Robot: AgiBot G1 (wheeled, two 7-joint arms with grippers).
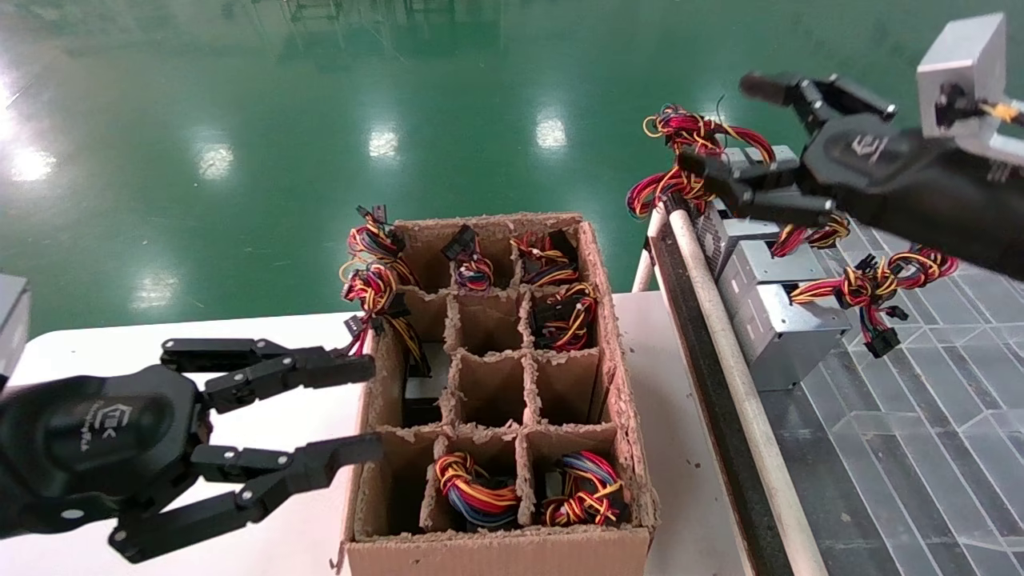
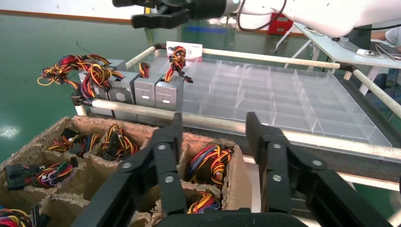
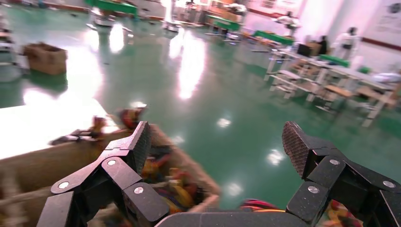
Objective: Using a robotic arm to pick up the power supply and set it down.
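In the head view, the left gripper (image 1: 364,410) hangs at the lower left of the frame over the white bench (image 1: 264,344), its two black fingers spread apart and empty, their tips just beside the left wall of the cardboard divider box (image 1: 496,552). That box fills the lower middle; several of its cells hold bundled wires (image 1: 476,488), others show only bare cardboard. At the upper right the right gripper (image 1: 724,128) hovers with its fingers wide apart and nothing between them, above a row of silver-grey power supplies. The nearest power supply (image 1: 788,340) stands on the clear divided tray (image 1: 920,448) at the right, just inside a white rail (image 1: 740,376), with its red, yellow and black wire bundle (image 1: 868,284) lying on top.

In the left wrist view, the left gripper (image 2: 213,130) shows at the bottom centre, fingers parted, with the cardboard divider box (image 2: 236,177) below and behind it. Beyond the rail, the power supplies (image 2: 156,92) stand side by side at the upper-left end of the clear tray (image 2: 302,101). The right gripper (image 2: 142,12) hangs above them at the top edge of the frame.

In the right wrist view, the right gripper (image 3: 217,137) spans the bottom of the frame, its two fingers far apart and holding nothing. The green floor (image 3: 198,80) fills the middle, and a blurred corner of the cardboard divider box (image 3: 189,163) shows at the lower left. Coloured wires (image 3: 257,205) peek up at the bottom centre; the metal boxes themselves cannot be made out here.
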